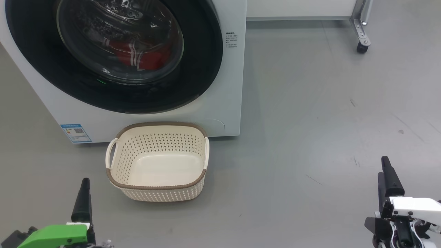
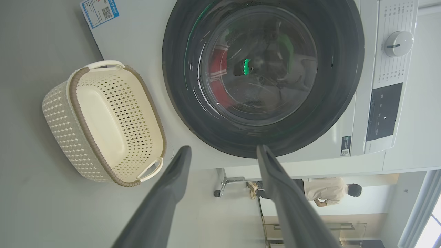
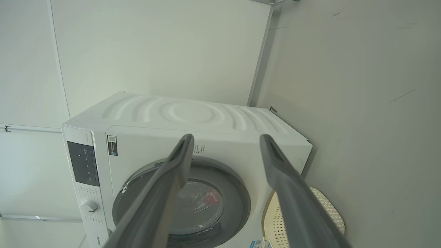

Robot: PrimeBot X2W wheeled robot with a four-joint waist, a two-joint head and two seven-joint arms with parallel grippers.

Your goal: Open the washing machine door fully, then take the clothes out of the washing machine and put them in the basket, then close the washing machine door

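Washing machine [image 1: 227, 89]: white, standing on the grey floor [image 1: 310, 137].
Door [image 1: 203, 69]: black rim, shut flush against the front.
Clothes [image 1: 144, 57]: red with white stripes, lying in the drum, seen through the door.
Basket [image 1: 158, 188]: cream, upright on the floor just in front of the machine, below the door.
My left hand [image 2: 223, 148] and right hand [image 3: 226, 136]: both released, fingers spread, grasping nothing, apart from every item.
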